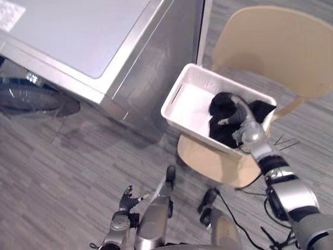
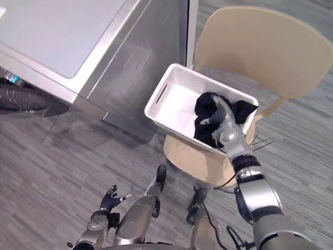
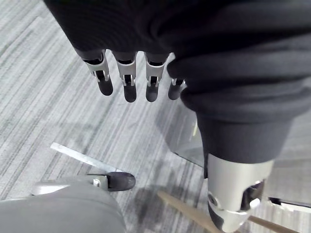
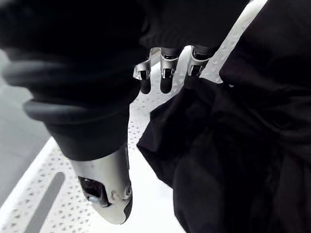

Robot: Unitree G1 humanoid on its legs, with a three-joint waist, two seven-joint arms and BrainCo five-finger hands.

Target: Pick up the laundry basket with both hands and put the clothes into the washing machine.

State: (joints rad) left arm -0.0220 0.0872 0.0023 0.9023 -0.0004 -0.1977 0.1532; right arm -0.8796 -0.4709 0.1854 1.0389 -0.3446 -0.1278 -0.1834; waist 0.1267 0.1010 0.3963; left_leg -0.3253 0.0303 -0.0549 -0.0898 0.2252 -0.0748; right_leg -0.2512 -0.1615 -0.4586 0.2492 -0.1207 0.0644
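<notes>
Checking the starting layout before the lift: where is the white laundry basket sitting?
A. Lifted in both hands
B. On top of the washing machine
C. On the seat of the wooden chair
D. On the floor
C: the laundry basket rests on the seat of the wooden chair, beside the washing machine; the right hand reaches onto the black clothes in it, and the left hand hangs low over the floor.

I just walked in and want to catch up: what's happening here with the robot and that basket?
The robot's right hand reaches into the white laundry basket on the wooden chair, its fingers straight over the dark clothes heaped at one end. The left hand hangs low over the floor, open and holding nothing. The basket is not yet lifted; the washing machine stands beside the chair.
</notes>
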